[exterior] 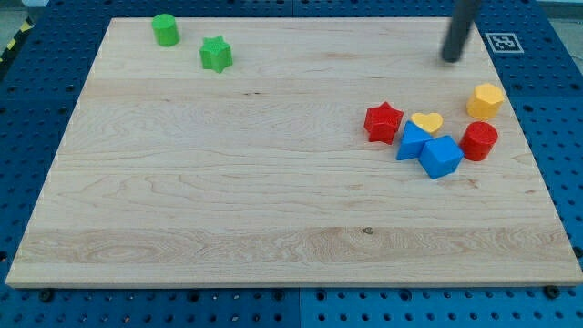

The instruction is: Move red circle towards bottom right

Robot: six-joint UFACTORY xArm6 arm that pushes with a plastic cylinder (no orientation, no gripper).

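While the rod waits near the view's top right of the wooden board [228, 182], nothing on it has yet been touched by my tip [452, 60], which carries no jaws at all: it is a bare dark rod, so there is nothing to open, close or hold.

Far off to the tip's left, near the top edge, stand a green cylinder [165, 29] and a green star [216, 54], both well clear of the work. Below and left of the tip sits a red star [383, 122], then a yellow heart [426, 121] touching a blue block [412, 143] of unclear shape, with a blue cube [441, 156] pressed against it. Almost straight below the tip, a little to its right, stands the red circle [479, 140], just beside the cube. Nearer the tip, down to its right, is a yellow hexagon-like block [485, 99].

Judged from this layout, the push should start on the circle's upper-left side, in the narrow gap beside the heart and under the hexagon. Coming in there without nudging either neighbour looks like the delicate part; a centred contact should then send the circle toward the bottom right corner rather than letting it slip sideways.
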